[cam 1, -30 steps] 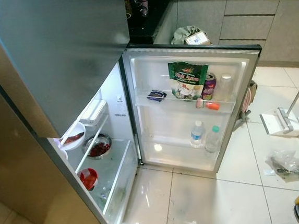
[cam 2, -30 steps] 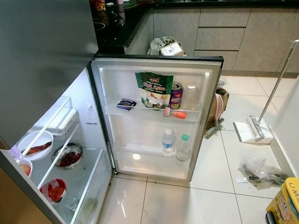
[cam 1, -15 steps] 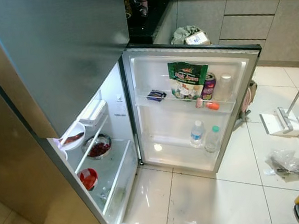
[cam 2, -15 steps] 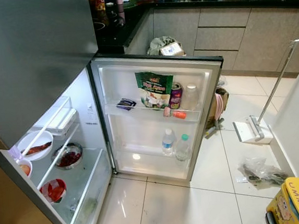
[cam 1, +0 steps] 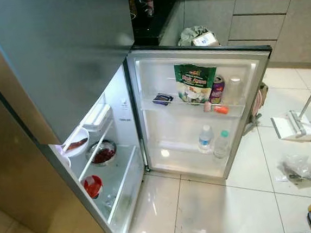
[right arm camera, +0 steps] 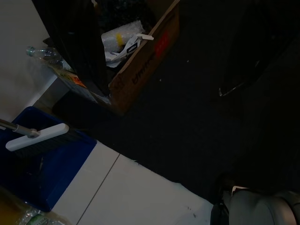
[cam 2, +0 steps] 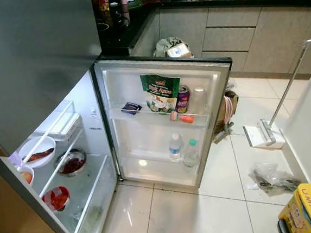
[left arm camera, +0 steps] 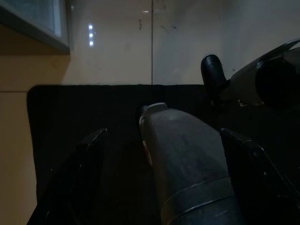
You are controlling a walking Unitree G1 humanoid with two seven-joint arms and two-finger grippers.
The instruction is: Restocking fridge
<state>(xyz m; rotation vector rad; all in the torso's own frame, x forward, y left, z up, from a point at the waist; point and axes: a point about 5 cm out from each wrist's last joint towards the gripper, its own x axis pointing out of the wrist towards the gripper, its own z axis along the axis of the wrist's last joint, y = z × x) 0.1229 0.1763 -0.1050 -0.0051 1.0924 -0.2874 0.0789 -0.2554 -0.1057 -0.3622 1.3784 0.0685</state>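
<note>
Nothing in the fridge (cam 2: 68,173) has moved; only my view has drifted slightly. Its open door (cam 2: 162,127) stands ahead, left arm nearer the shelves. My left tool (left arm camera: 159,154) hangs wide and empty; the right tool's state I cannot tell in the dark.

fridge (cam 1: 57,54): brushed metal | floor (cam 1: 218,209): glossy tile | bottles (cam 1: 205,139): clear plastic
</note>
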